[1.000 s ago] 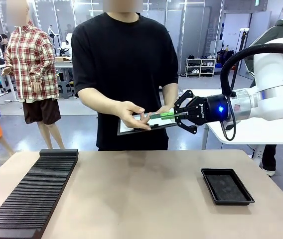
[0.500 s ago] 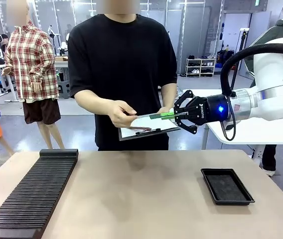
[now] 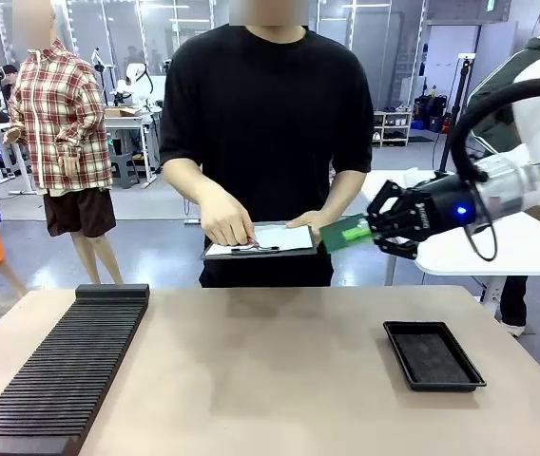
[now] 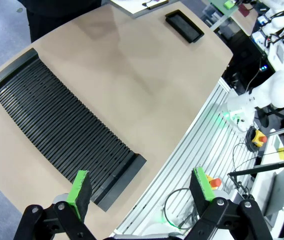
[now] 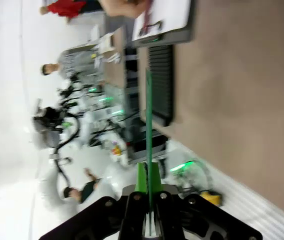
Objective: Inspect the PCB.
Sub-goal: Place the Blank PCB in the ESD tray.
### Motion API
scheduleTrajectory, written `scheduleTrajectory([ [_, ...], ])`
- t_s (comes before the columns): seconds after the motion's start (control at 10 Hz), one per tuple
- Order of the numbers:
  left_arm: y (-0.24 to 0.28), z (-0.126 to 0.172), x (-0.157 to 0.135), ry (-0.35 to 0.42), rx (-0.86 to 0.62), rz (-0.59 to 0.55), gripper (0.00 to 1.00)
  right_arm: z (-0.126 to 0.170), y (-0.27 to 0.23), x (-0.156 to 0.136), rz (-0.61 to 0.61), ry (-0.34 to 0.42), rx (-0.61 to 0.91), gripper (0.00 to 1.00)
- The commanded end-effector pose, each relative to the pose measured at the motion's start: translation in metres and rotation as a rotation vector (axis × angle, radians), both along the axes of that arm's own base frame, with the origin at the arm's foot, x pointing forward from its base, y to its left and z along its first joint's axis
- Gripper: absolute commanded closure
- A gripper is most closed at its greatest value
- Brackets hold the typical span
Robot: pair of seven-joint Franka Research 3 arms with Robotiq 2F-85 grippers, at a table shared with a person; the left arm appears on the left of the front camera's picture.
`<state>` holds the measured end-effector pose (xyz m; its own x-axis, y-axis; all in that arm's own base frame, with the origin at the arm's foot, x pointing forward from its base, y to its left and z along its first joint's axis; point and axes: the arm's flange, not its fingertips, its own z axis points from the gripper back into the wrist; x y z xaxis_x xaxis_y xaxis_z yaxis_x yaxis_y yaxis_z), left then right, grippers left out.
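The PCB (image 3: 344, 234), a thin green board, hangs in the air over the table's far edge with my right gripper (image 3: 375, 231) shut on its right end. It sits just right of the person's clipboard (image 3: 284, 237), and its face is tilted toward the front camera. In the right wrist view the PCB (image 5: 148, 115) runs edge-on as a thin green line up from my right gripper (image 5: 148, 176). My left gripper (image 4: 141, 186) is open high above the table's near-left corner, with nothing between its green pads (image 4: 79, 186).
The person stands at the far side and presses a pen to the white sheet on the clipboard with one hand (image 3: 224, 224). A black slotted rack (image 3: 61, 370) covers the table's left side. A black tray (image 3: 433, 354) lies at the right.
My right gripper carried the PCB to the right, away from the clipboard, and turned its face toward the camera. The person's hand left the board and went to the clipboard.
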<state>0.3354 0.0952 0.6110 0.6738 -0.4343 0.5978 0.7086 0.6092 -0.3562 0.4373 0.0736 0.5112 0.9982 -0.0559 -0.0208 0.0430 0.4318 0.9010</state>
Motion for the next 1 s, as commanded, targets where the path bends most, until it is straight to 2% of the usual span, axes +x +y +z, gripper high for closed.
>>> scheduleTrajectory([
  [0.0,0.0,0.003,0.002,0.014,0.021,0.013,0.0,-0.026,-0.027,-0.017,0.015,-0.196,-0.163,0.97],
  [0.1,0.0,0.003,0.002,0.014,0.021,0.013,0.0,-0.04,-0.041,-0.018,0.03,-0.239,-0.241,0.97],
  [0.2,0.0,0.003,0.002,0.014,0.021,0.013,0.0,-0.055,-0.057,-0.019,0.039,-0.258,-0.222,0.97],
  [0.3,0.0,0.003,0.002,0.014,0.021,0.013,0.0,-0.067,-0.067,-0.02,0.063,-0.253,-0.234,0.97],
  [0.4,0.0,0.003,0.002,0.014,0.021,0.013,0.0,-0.088,-0.081,-0.019,0.05,-0.266,-0.333,0.97],
  [0.5,0.0,0.003,0.002,0.014,0.021,0.013,0.0,-0.104,-0.084,-0.016,0.089,-0.265,-0.367,0.97],
  [0.8,0.0,0.003,0.002,0.014,0.021,0.013,0.0,-0.156,-0.092,0.011,0.089,-0.259,-0.478,0.97],
  [0.9,0.0,0.003,0.002,0.014,0.021,0.013,0.0,-0.165,-0.097,0.016,0.081,-0.25,-0.496,0.97],
])
